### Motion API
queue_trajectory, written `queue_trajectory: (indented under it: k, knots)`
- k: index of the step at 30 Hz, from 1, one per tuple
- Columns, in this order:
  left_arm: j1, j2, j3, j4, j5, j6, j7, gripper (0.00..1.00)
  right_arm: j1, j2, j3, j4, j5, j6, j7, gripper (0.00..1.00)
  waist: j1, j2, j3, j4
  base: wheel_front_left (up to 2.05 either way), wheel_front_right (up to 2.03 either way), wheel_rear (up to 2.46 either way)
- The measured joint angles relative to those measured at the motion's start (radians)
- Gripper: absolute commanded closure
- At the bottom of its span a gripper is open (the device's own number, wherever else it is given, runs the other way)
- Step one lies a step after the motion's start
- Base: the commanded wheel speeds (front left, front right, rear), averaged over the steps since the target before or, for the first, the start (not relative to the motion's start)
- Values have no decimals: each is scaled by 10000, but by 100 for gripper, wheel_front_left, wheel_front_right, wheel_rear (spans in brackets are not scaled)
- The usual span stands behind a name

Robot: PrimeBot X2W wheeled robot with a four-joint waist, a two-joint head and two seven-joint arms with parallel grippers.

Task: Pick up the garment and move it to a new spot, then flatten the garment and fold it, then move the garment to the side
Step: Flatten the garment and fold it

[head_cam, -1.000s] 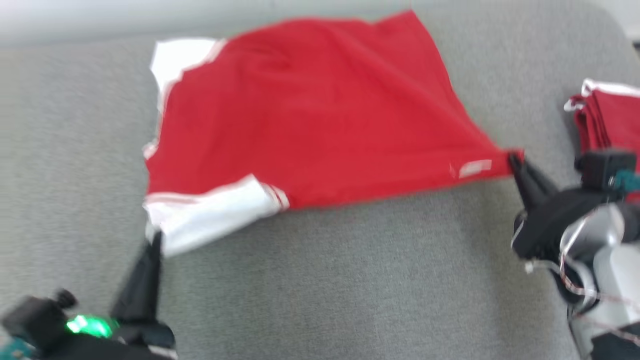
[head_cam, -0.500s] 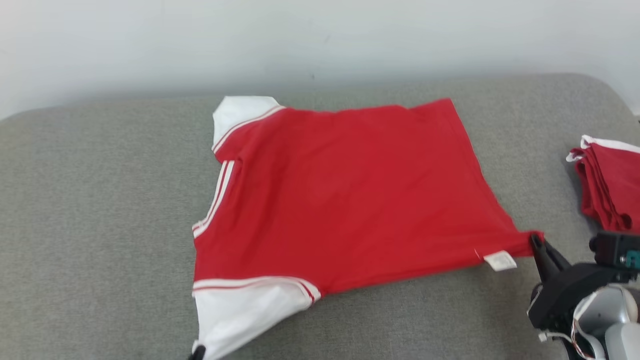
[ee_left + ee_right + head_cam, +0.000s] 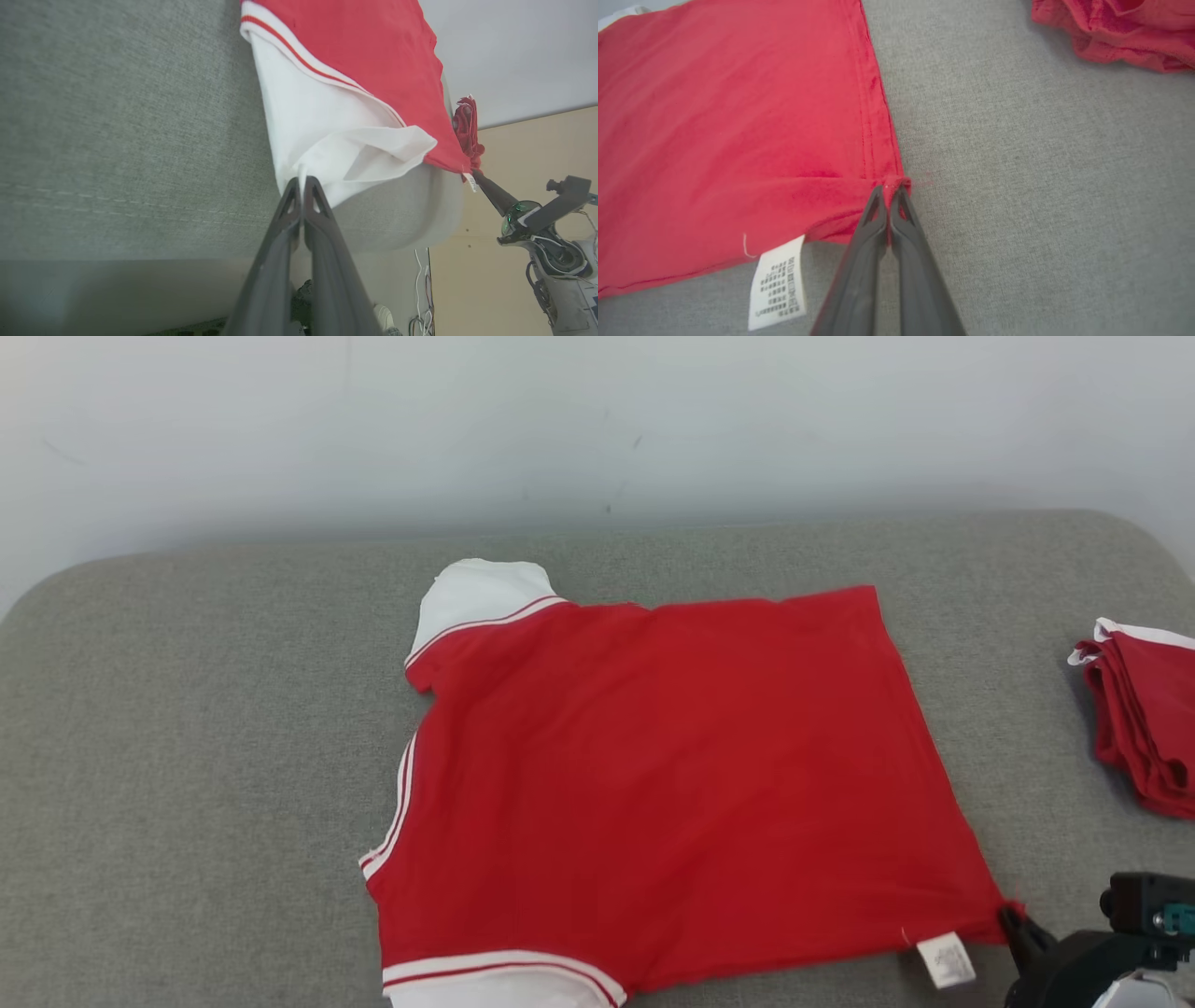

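The garment (image 3: 653, 775) is a red T-shirt with white sleeves, spread nearly flat on the grey cushion (image 3: 187, 756), collar side to the left. In the right wrist view my right gripper (image 3: 890, 187) is shut on the garment's (image 3: 714, 140) hem corner, close to a white care label (image 3: 777, 282). It shows at the head view's lower right (image 3: 1010, 917), at the same corner. In the left wrist view my left gripper (image 3: 301, 181) is shut on the edge of the garment's near white sleeve (image 3: 317, 140), which hangs near the cushion's front edge.
A pile of folded red garments (image 3: 1144, 714) lies at the cushion's right end, also seen in the right wrist view (image 3: 1115, 32). A pale wall (image 3: 597, 420) runs behind the cushion. Grey cushion stretches left of the shirt.
The head camera has tilted up, so the wall is in view. The shirt, held stretched and lifted a second ago, now lies flat, with both grippers drawn toward the near edge.
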Motion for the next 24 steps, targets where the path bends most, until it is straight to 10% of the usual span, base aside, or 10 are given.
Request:
queue_trajectory:
  k: [11, 24]
  knots:
    - [585, 675, -25, 6, 29, 336, 481, 100, 1036, 357, -535, -1371, -380, 0, 1427, 100, 0, 0, -14, -295, 0, 0, 0]
    - [-1101, 497, 198, 88, 1768, 73, -1396, 100, 851, 546, -337, -2057, -301, 0, 907, 100, 0, 0, 164, -411, 0, 0, 0]
